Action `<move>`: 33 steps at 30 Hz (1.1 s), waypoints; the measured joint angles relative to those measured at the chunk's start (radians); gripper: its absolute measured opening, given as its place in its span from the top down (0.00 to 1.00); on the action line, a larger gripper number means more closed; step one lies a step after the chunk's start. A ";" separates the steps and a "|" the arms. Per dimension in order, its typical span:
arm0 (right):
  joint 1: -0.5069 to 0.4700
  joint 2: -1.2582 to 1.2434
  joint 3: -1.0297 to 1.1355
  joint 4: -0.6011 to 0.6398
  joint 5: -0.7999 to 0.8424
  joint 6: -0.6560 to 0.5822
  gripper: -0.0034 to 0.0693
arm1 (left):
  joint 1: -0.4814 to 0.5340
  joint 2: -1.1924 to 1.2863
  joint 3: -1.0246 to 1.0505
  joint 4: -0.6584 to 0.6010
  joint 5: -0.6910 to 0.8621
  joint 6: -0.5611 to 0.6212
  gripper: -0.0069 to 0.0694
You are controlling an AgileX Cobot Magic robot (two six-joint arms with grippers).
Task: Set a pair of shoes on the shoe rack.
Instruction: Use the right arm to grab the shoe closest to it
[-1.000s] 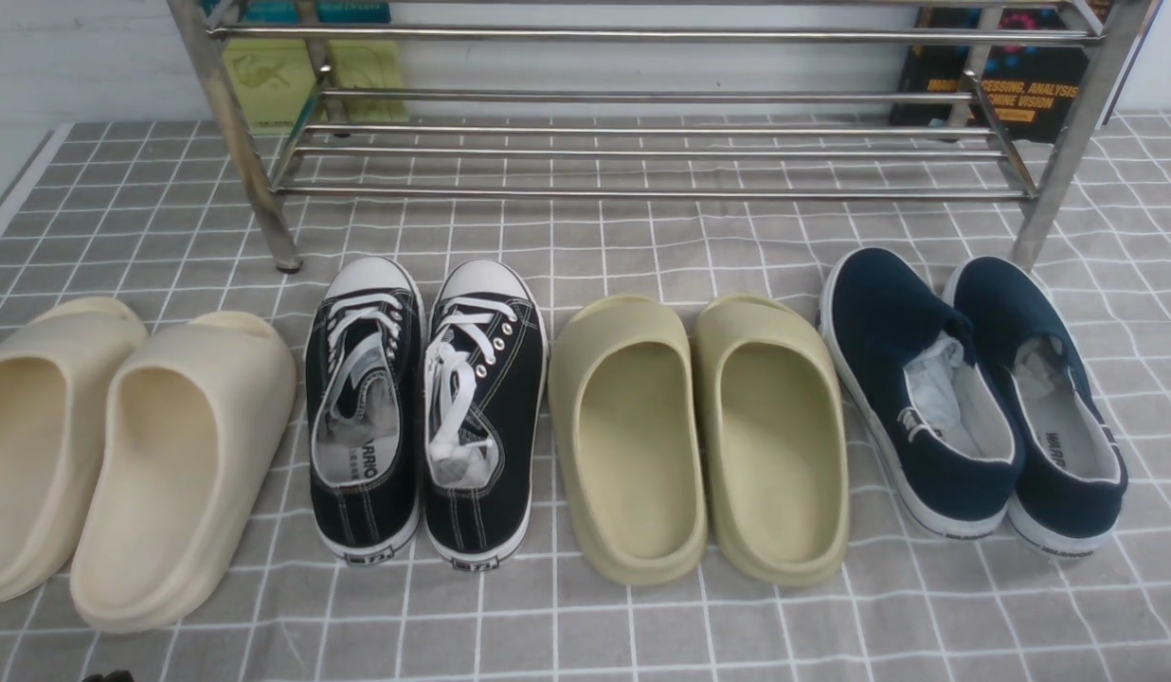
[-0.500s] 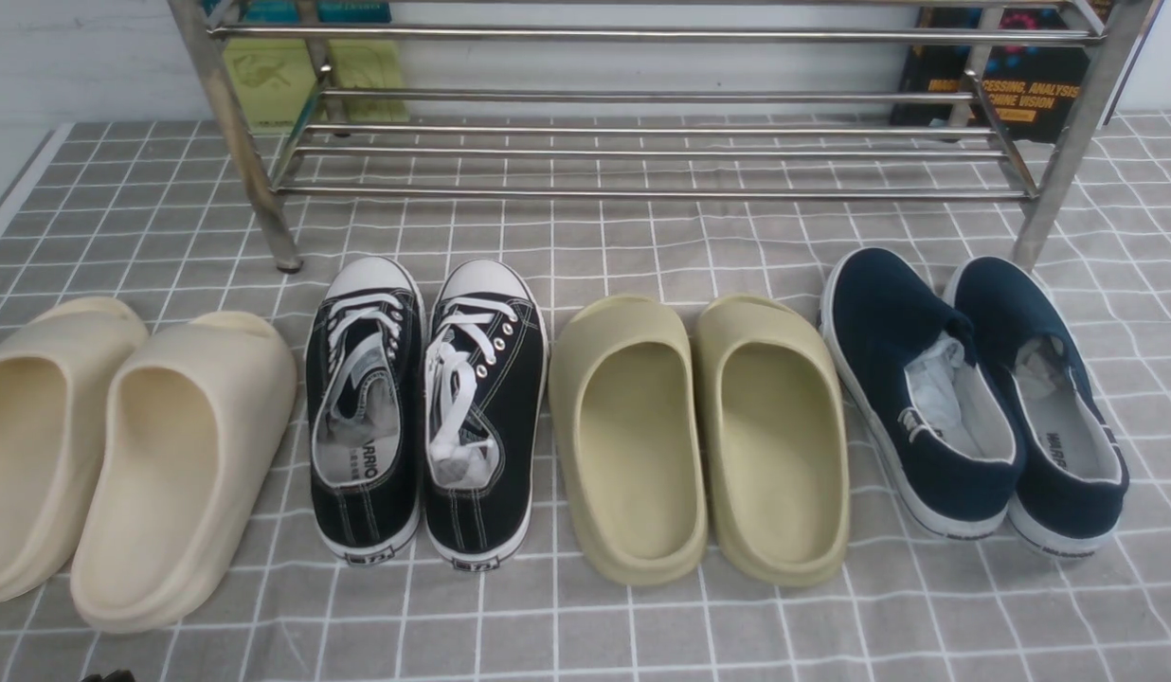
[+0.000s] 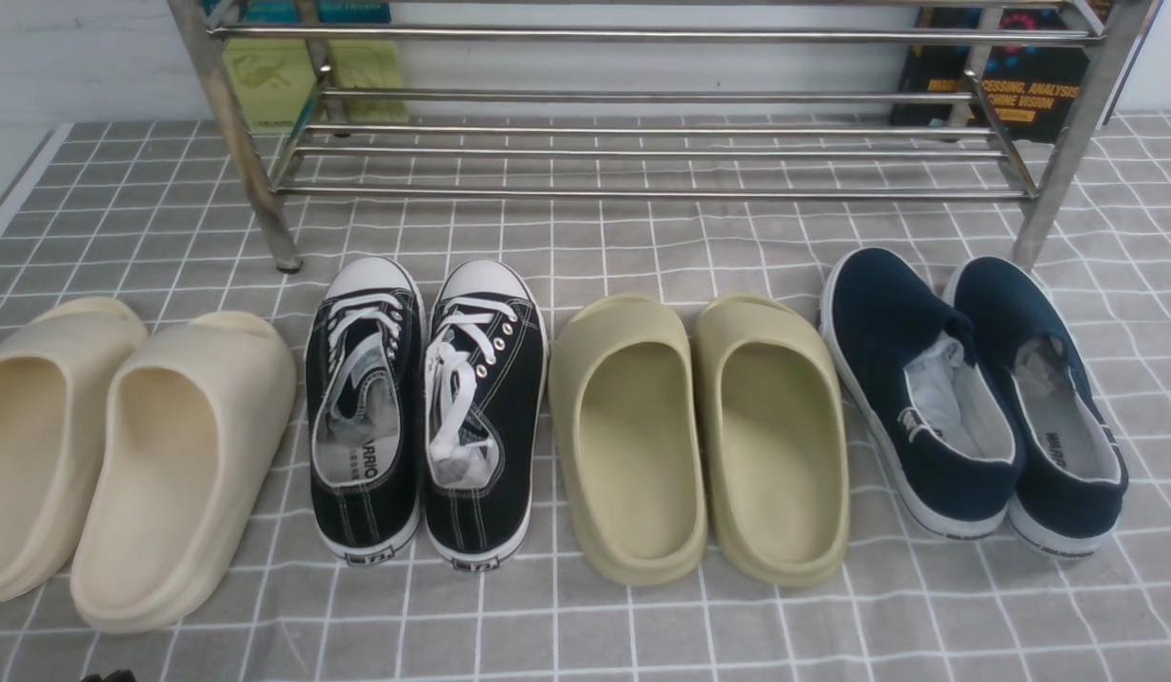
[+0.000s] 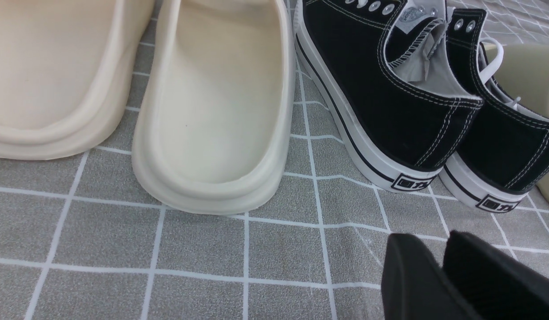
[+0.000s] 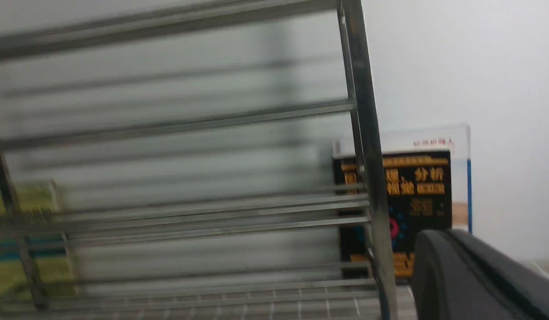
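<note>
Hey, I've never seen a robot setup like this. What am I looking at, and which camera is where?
This is a two-armed robot; each arm ends in a gripper, a two-fingered clamp. The wide picture comes from a camera between the arms, looking forward. On a grey checked cloth stand four pairs in a row: cream slides, black lace-up sneakers, olive slides and navy slip-on shoes, the pair meant for the steel shoe rack behind them. The other two come from wrist cameras. The left gripper shows as dark fingers slightly apart near the black sneakers' heels, holding nothing. The right wrist picture is blurred: the rack, a book behind it, and a dark edge of the right gripper; it is shut.
</note>
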 joint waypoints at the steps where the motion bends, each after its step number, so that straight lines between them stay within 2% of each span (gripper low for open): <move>1: 0.000 0.126 -0.094 -0.039 0.109 0.003 0.96 | 0.000 0.000 0.000 0.000 0.000 0.000 0.73; 3: 0.004 0.208 -0.153 -0.054 0.191 0.004 0.95 | 0.000 0.000 0.000 0.000 0.000 0.000 0.73; 4: 0.026 0.323 -0.241 -0.065 0.315 0.004 0.95 | 0.000 0.000 0.000 0.000 0.000 0.000 0.73; 6: 0.045 0.373 -0.279 -0.066 0.398 0.004 0.95 | 0.000 0.000 0.000 0.000 0.000 0.000 0.73; 7: 0.104 0.481 -0.362 -0.068 0.544 -0.016 0.95 | 0.000 0.000 0.000 0.000 0.000 0.000 0.73; 8: 0.120 0.504 -0.380 -0.068 0.559 -0.019 0.95 | 0.000 0.000 0.000 0.000 0.000 0.000 0.73; 9: 0.187 0.595 -0.451 -0.068 0.665 -0.045 0.94 | 0.000 0.000 0.000 0.000 0.000 0.000 0.72; 11: 0.261 0.704 -0.537 -0.061 0.770 -0.071 0.91 | 0.000 0.000 0.000 0.000 0.000 0.000 0.72; 12: 0.261 0.704 -0.537 -0.059 0.779 -0.073 0.91 | 0.000 0.000 0.000 0.000 0.000 0.000 0.72; 15: 0.342 0.882 -0.660 -0.018 0.891 -0.089 0.76 | 0.000 0.000 0.000 0.000 0.000 0.000 0.72; 18: 0.355 1.006 -0.717 0.015 0.910 -0.095 0.56 | 0.000 0.000 0.000 0.000 0.000 0.000 0.72; 19: 0.355 1.014 -0.718 0.015 0.909 -0.095 0.56 | 0.000 0.000 0.000 0.000 0.000 0.000 0.72; 20: 0.355 1.078 -0.724 0.017 0.896 -0.094 0.47 | 0.000 0.000 0.000 0.000 0.000 0.000 0.72; 24: 0.355 1.173 -0.724 0.041 0.872 -0.084 0.40 | 0.000 0.000 0.000 0.000 0.000 0.000 0.71; 27: 0.355 1.218 -0.724 0.067 0.851 -0.088 0.39 | 0.000 0.000 0.000 0.000 0.000 0.000 0.71; 30: 0.355 1.251 -0.725 0.075 0.819 -0.090 0.45 | 0.000 0.000 0.000 0.000 0.000 0.000 0.70; 33: 0.355 1.288 -0.726 0.079 0.784 -0.090 0.70 | 0.000 0.000 0.000 0.000 0.000 0.000 0.70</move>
